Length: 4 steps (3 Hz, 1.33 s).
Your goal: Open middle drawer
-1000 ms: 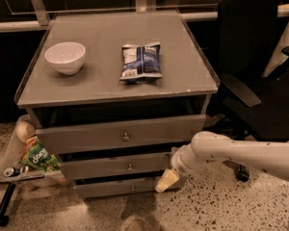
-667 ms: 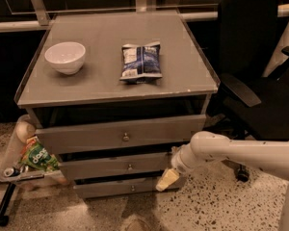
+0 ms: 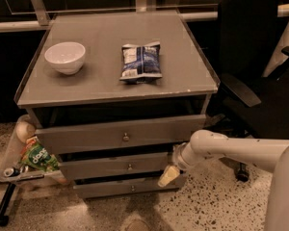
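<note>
The grey cabinet has three drawer fronts. The middle drawer [image 3: 96, 169] is the middle-sized front, with a small round metal knob [image 3: 129, 167] at its centre. My gripper [image 3: 167, 176], with a cream-coloured tip, is at the right end of the middle drawer front, low against its lower edge and well right of the knob. My white arm [image 3: 231, 148] reaches in from the right. Whether the gripper touches the front I cannot tell.
The taller top drawer front [image 3: 86, 137] stands slightly out; the smallest bottom front [image 3: 106, 188] is below. On the cabinet top [image 3: 101, 88] are a white bowl [image 3: 65, 57] and a blue chip bag [image 3: 140, 61]. A black office chair [image 3: 250, 57] stands right; a side tray with snack bags [image 3: 36, 158] hangs left.
</note>
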Motion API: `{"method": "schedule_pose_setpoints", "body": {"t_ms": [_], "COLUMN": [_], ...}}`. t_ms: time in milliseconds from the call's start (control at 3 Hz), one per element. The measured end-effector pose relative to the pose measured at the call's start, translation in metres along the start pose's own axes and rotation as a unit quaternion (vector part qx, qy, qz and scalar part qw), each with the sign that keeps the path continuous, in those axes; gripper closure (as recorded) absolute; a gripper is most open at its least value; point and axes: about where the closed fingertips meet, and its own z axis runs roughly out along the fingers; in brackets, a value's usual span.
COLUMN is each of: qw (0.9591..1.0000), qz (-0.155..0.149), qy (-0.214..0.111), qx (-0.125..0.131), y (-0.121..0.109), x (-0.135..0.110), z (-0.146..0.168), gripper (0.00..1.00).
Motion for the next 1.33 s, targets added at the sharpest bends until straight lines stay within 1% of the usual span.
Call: {"method": "schedule_pose_setpoints", "body": {"t_ms": [333,667,1000,1333], "qw": [1.0000,1.0000,0.9999,0.9999], "qz": [0.003,0.007,0.007,0.007], "qy": [0.001,0.001,0.005,0.006], "qx": [0.000,-0.006,-0.014,-0.014], "y": [-0.007,-0.012,-0.012,-0.012], "x": [0.007,0.014,0.018,0.017], "z": [0.011,0.028,0.039,0.037], "gripper": [0.00,0.00,0.00,0.00]}}
